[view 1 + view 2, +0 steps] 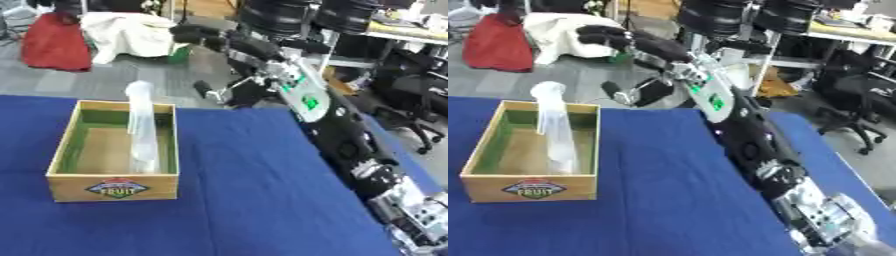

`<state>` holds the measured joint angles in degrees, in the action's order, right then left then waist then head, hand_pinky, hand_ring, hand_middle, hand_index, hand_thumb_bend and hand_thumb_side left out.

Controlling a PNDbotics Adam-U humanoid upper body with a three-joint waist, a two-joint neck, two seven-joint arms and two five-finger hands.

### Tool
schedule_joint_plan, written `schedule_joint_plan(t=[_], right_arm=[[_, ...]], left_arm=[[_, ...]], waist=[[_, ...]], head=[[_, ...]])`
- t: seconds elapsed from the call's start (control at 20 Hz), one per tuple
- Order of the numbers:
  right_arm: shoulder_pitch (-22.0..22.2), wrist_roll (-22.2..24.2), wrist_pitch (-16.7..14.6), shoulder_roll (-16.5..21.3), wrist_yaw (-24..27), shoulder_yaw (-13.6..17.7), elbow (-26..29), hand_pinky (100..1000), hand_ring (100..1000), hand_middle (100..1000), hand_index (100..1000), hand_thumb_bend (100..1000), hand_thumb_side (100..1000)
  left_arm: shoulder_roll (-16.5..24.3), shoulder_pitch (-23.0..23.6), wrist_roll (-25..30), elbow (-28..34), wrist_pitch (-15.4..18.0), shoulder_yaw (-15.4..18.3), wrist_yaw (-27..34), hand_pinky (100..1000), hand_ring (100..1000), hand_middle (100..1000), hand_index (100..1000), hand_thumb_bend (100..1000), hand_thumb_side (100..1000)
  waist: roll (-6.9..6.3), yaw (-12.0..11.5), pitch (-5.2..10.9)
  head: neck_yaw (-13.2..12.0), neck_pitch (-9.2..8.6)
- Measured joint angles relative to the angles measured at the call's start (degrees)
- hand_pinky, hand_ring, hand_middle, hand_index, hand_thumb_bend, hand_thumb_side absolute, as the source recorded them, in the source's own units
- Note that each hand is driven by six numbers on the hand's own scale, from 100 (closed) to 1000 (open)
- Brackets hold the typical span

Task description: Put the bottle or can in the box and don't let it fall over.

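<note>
I'm seeing the bottle (141, 127) standing upright in the box (114, 188) w/ my right hand (610, 36) hanging up-right of it, fingers relaxed, gripping nothing.

Even, diffuse indoor light; moderately bright, no hard beam. Source direction cannot be told. Blue table cloth (236, 200) reads evenly lit from near edge to far edge, no hot spots. Wooden box (114, 187) throws only a faint, soft shadow along its right side; interior walls slightly darker than its floor. Clear bottle (141, 127) pale and washed out, edges smeared, no crisp highlights. Both views soft overall, with blocky smearing. Right hand (605, 36) and its arm blurred at the outlines. Background clutter beyond the table's far edge indistinct, dark areas lacking detail.
</note>
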<state>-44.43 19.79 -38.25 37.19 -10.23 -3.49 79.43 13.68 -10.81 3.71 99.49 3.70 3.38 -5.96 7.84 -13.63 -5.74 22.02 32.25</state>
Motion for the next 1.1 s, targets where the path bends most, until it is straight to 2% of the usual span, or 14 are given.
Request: schedule_joint_plan(t=[0.15, 0.2, 0.25, 0.3, 0.4, 0.45, 0.5, 0.75, 0.9, 1.1], right_arm=[[9.3, -2.1, 4.0, 3.4, 12.0, 3.5, 7.6, 795, 1000, 1000, 993, 100, 290], [13.0, -3.1, 5.4, 4.2, 15.4, 4.6, 10.6, 790, 1000, 1000, 993, 100, 350], [16.3, -4.1, 6.5, 4.4, 18.1, 5.6, 13.4, 788, 1000, 1000, 992, 100, 372], [19.5, -5.1, 7.7, 4.4, 20.3, 6.5, 16.2, 779, 1000, 1000, 988, 100, 466], [25.2, -6.8, 9.8, 3.1, 22.9, 7.9, 21.2, 770, 1000, 1000, 986, 100, 517], [27.7, -7.4, 10.8, 1.8, 23.7, 8.5, 23.4, 769, 1000, 1000, 985, 100, 340], [30.1, -8.0, 11.8, 0.3, 24.0, 9.0, 25.4, 764, 1000, 1000, 985, 100, 528], [39.2, -8.4, 16.1, -9.7, 22.5, 10.2, 31.2, 733, 1000, 1000, 978, 100, 564], [43.9, -7.4, 18.5, -16.1, 20.1, 10.2, 32.1, 729, 1000, 1000, 985, 100, 600], [47.6, -6.1, 20.9, -23.0, 18.0, 10.2, 32.1, 728, 1000, 1000, 989, 100, 638]], left_arm=[[0.0, 0.7, -0.9, -0.3, -0.2, 0.9, -0.2, 621, 605, 539, 827, 517, 676], [-0.1, 0.9, -1.2, -0.4, -0.2, 1.1, -0.3, 621, 605, 539, 827, 517, 676], [-0.1, 1.2, -1.4, -0.5, -0.3, 1.4, -0.5, 621, 605, 539, 827, 517, 676], [-0.1, 1.6, -1.6, -0.6, -0.3, 1.5, -0.7, 621, 605, 539, 827, 517, 677], [-0.1, 2.3, -1.9, -0.6, -0.3, 1.8, -1.0, 621, 605, 538, 827, 517, 677], [-0.1, 2.7, -2.0, -0.6, -0.3, 1.9, -1.1, 620, 605, 538, 827, 517, 677], [-0.1, 3.0, -2.2, -0.6, -0.3, 1.9, -1.1, 621, 605, 538, 827, 517, 678], [-0.1, 4.3, -2.8, -0.6, -0.3, 2.5, -1.6, 619, 602, 534, 826, 513, 676], [-0.1, 4.7, -3.3, -0.6, -0.3, 2.7, -1.7, 619, 601, 534, 826, 515, 677], [-0.1, 5.0, -3.6, -0.5, -0.3, 2.8, -2.0, 619, 601, 534, 826, 514, 678]], waist=[[-0.33, 3.1, 0.03], [-0.51, 4.2, 0.03], [-0.72, 5.2, 0.03], [-0.98, 6.0, 0.03], [-1.35, 7.4, 0.06], [-1.46, 8.1, 0.11], [-1.57, 8.6, 0.14], [-1.79, 10.8, 0.24], [-1.97, 11.8, 0.07], [-2.61, 12.8, -0.38]], head=[[-1.9, 0.84], [-2.6, 1.17], [-3.4, 1.59], [-4.1, 2.05], [-5.6, 3.05], [-6.4, 3.59], [-7.3, 4.19], [-11.2, 6.54], [-13.6, 7.23], [-16.5, 8.49]])
